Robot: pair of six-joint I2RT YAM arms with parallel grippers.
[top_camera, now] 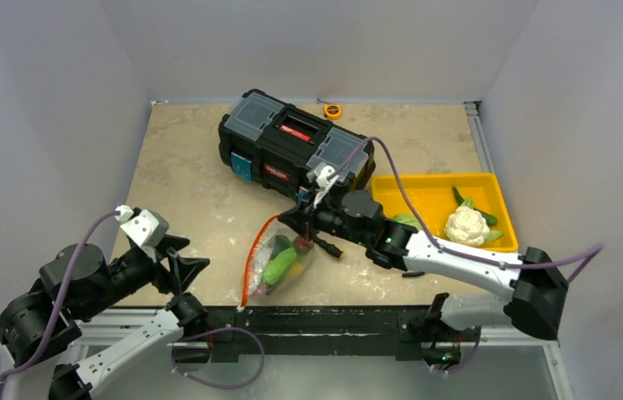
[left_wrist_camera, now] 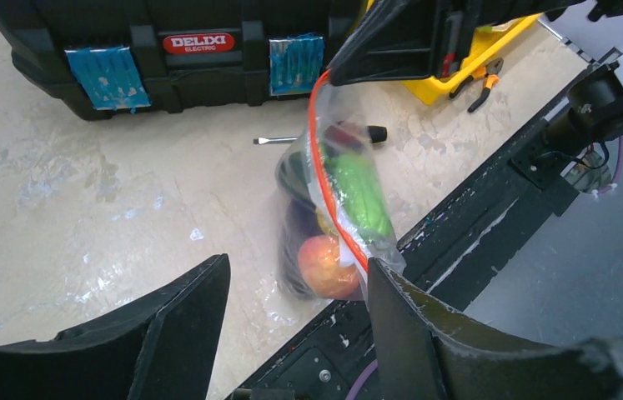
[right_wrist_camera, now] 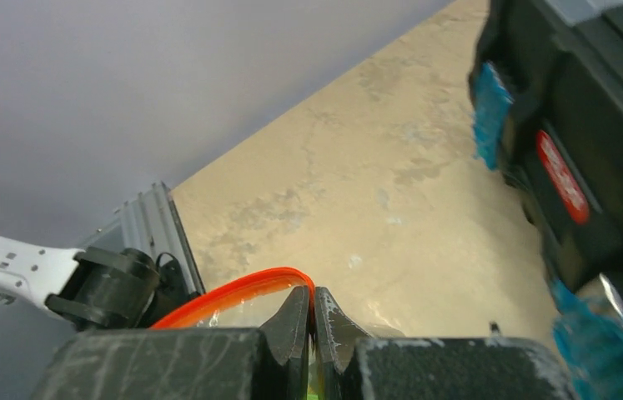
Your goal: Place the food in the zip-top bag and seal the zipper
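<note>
Right end effector (right_wrist_camera: pixel 314 302) pinches zipper (top_camera: pixel 251 254) at far end of bag (top_camera: pixel 284 265); strip runs toward left end effector (top_camera: pixel 196 254), jaws spread, nearer its free end.

R arm stretched out, clamped; L arm folded, gripper wide.
R arm runs from lower right of the top view to centre frame. The right gripper (top_camera: pixel 303 218) points left, jaws pressed together on the zipper (right_wrist_camera: pixel 233 293). L arm sits bent at lower left. The left gripper (top_camera: pixel 184 257) is spread apart, pointing right, holding nothing.
</note>
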